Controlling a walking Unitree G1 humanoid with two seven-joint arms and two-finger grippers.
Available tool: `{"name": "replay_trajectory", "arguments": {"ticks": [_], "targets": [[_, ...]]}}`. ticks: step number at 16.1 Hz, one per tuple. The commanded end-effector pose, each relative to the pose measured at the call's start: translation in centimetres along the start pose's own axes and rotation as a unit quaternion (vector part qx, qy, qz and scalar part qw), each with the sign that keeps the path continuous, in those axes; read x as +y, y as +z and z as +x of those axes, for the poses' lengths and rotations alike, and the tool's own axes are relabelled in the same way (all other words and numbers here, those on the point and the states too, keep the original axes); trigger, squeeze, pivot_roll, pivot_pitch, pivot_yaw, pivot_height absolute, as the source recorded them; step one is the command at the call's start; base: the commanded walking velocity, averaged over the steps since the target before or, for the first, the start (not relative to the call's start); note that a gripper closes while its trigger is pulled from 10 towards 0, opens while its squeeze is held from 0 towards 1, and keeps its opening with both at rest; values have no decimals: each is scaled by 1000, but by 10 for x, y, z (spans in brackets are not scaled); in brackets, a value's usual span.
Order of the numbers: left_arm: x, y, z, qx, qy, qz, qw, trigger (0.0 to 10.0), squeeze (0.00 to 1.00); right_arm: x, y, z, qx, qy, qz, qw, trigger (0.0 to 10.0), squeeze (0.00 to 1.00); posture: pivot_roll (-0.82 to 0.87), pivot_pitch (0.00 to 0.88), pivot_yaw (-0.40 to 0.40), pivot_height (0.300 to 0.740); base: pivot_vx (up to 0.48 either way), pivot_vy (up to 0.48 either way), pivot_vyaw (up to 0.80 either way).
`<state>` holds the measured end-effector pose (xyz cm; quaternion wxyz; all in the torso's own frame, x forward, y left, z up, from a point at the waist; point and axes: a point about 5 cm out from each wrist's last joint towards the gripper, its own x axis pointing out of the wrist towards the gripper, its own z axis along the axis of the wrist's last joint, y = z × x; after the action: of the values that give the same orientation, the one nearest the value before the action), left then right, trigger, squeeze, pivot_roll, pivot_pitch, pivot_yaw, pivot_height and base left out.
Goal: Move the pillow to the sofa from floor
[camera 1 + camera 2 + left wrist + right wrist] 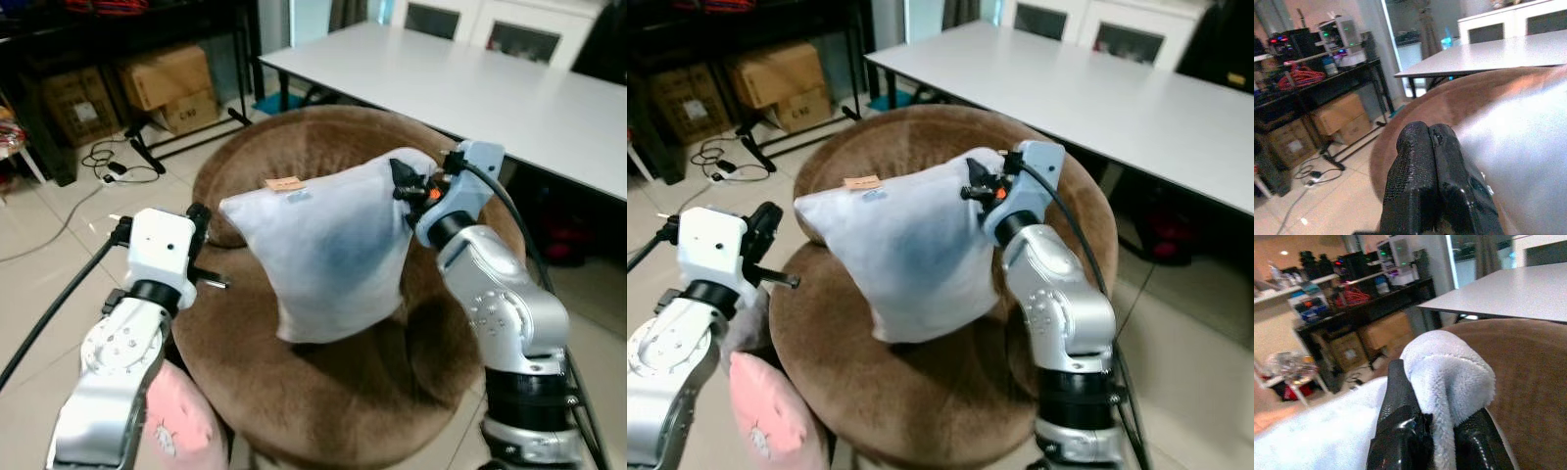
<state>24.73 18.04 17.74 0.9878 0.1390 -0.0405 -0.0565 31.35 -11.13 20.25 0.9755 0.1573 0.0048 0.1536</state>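
The right claw (1435, 440) pinched one top corner of the pale pillow (328, 250), which hung over the brown sofa (333, 392) seat. The left claw (1432, 176), fingers pressed together and empty, sat beside it. Lowering before letting go looked wisest.
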Motion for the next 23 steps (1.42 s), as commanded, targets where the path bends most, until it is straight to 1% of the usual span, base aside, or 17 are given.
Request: {"name": "replay_trajectory", "arguments": {"ticks": [1,5,7,9,10,13,14,16,21,23], "targets": [[0,0,1,-1,-4,6,1000,10000,0,5,12,0,-30,9,-7,999,10000,0,-45,0,-4,740,270,0,0],[-1,0,0,-2,-5,7,1000,10000,0,6,13,1,-30,19,-8,999,10000,0,-42,0,-11,740,270,0,0],[-1,0,-1,-2,-4,7,1000,10000,0,12,13,3,-28,35,-9,999,10000,0,-38,0,-15,740,272,0,0],[-1,0,-1,-2,-3,9,1000,10000,0,13,13,4,-27,38,-9,999,10000,0,-37,0,-17,740,266,0,0],[0,-2,-1,1,2,14,1000,10000,0,18,12,7,-23,54,-12,998,10000,0,-34,0,-20,740,0,0,0],[-1,-4,-4,7,-1,17,1000,10000,0,24,12,10,-15,71,-18,997,10000,0,-33,0,-25,740,0,0,0],[-1,-6,-6,12,-7,20,1000,10000,0,26,9,11,0,89,-32,996,10000,0,-31,0,-26,740,0,0,0],[-1,-13,-12,32,-31,31,999,10000,0,25,3,14,30,94,-63,993,10000,0,-28,0,-31,740,0,0,0],[1,-20,-25,56,-51,41,996,10000,0,29,3,12,60,107,-77,989,10000,0,-30,0,-35,740,0,0,0],[-1,-22,-29,64,-64,41,995,10000,0,33,8,13,62,105,-67,990,10000,0,-33,0,-36,740,0,0,0]]}}
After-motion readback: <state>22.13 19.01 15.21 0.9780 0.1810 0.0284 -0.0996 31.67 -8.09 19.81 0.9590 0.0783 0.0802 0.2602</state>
